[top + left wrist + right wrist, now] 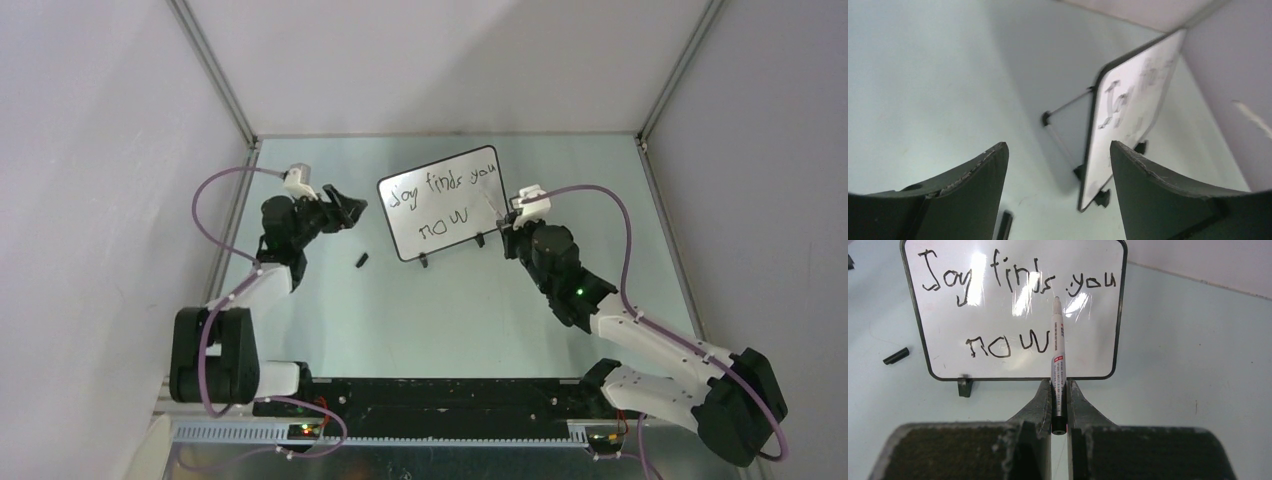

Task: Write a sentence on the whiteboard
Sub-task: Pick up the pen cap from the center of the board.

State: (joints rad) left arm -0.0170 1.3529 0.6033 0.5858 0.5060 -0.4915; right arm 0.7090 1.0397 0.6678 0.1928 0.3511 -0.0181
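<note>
The whiteboard (455,215) stands tilted on its small black feet at mid-table, and the right wrist view shows the whiteboard (1088,340) head-on. The sentence (440,190) reads "Joy finds you now" in two black lines (1018,285). My right gripper (512,215) is shut on a white marker pen (1058,355), uncapped, whose tip points at the board's upper middle; whether it touches I cannot tell. My left gripper (350,208) hangs open and empty left of the board, which shows edge-on (1098,165) between its fingers (983,175).
A small black pen cap (361,261) lies on the table left of the board's foot, also seen as the cap (896,355) and the cap (1004,225). White walls close in the table at the back and both sides.
</note>
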